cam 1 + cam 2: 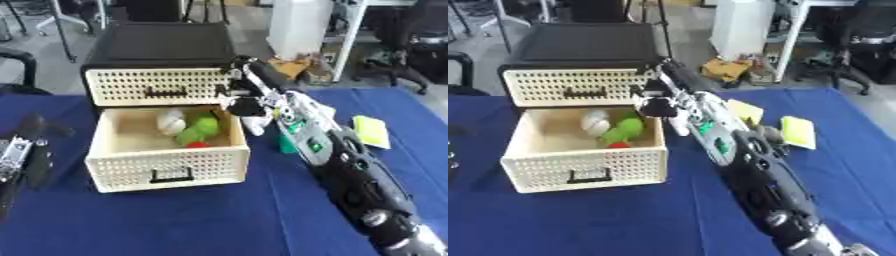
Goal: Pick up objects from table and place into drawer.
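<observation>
Open cream drawer [166, 170] w/ green toy [201, 129], white ball [171, 121]; right hand [248, 102] fingers unclear.

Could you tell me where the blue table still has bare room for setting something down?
Bare blue tablecloth lies in front of the open cream perforated drawer, between both arms. It is crowded at the drawer's right, where the right hand hovers, and near the yellow-green pad.

I see a deep blue counter [175, 220]. The cabinet [166, 45] on it is black on top, and its cream drawer [166, 167] fronts are dotted with small holes and carry black handles. Inside the open drawer lie a white ball [171, 121], something green [199, 129] and a bit of red [198, 144]. Two pale yellow pads [798, 131] lie on the blue. My right arm [350, 175] is black and silver with green patches.
</observation>
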Action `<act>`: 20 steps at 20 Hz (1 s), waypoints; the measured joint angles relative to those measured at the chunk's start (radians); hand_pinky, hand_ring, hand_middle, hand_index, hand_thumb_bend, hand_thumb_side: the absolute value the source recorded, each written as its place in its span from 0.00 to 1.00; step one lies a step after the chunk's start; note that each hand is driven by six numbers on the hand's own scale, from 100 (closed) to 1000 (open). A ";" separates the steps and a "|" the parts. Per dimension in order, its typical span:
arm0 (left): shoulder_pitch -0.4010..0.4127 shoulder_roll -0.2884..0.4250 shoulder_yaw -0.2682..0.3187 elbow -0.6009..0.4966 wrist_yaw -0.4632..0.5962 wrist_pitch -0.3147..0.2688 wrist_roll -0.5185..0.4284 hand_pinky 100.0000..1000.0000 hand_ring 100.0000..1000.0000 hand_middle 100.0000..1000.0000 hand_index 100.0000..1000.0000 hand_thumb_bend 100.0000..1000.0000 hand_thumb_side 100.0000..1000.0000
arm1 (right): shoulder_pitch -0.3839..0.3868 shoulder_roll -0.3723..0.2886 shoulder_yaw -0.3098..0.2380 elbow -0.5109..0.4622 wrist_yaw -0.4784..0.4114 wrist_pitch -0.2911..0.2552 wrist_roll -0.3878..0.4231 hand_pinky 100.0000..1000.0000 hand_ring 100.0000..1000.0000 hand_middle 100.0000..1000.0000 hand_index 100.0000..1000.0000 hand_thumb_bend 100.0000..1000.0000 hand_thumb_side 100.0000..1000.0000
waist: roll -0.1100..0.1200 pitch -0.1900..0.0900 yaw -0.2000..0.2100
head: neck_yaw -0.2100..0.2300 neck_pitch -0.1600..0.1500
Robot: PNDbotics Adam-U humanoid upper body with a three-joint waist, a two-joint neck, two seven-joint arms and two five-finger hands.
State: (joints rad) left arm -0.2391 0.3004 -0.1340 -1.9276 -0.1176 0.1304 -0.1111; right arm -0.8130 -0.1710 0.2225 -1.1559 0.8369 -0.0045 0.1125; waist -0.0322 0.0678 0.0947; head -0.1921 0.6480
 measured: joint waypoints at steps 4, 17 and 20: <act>-0.003 -0.003 -0.004 -0.004 0.002 0.000 -0.005 0.00 0.00 0.00 0.62 0.29 1.00 | -0.002 0.048 0.000 0.050 0.033 -0.027 -0.014 0.03 0.43 0.77 0.78 0.00 0.36 | 0.003 0.001 0.009 | -0.013 -0.006; -0.008 -0.011 -0.010 -0.004 0.004 0.000 -0.013 0.00 0.00 0.00 0.61 0.29 1.00 | 0.006 0.114 0.040 0.066 0.168 -0.121 -0.088 0.77 0.84 0.84 0.85 0.00 0.36 | 0.008 0.007 0.010 | -0.028 -0.009; -0.008 -0.011 -0.010 -0.004 0.003 0.000 -0.012 0.00 0.00 0.00 0.61 0.29 1.00 | 0.014 0.107 0.023 0.018 0.169 -0.111 -0.124 0.70 0.78 0.80 0.82 0.00 0.39 | 0.006 0.010 -0.007 | -0.019 -0.015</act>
State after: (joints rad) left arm -0.2476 0.2894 -0.1442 -1.9315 -0.1142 0.1303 -0.1236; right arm -0.7993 -0.0641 0.2452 -1.1380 1.0058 -0.1153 -0.0117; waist -0.0259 0.0776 0.0881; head -0.2112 0.6334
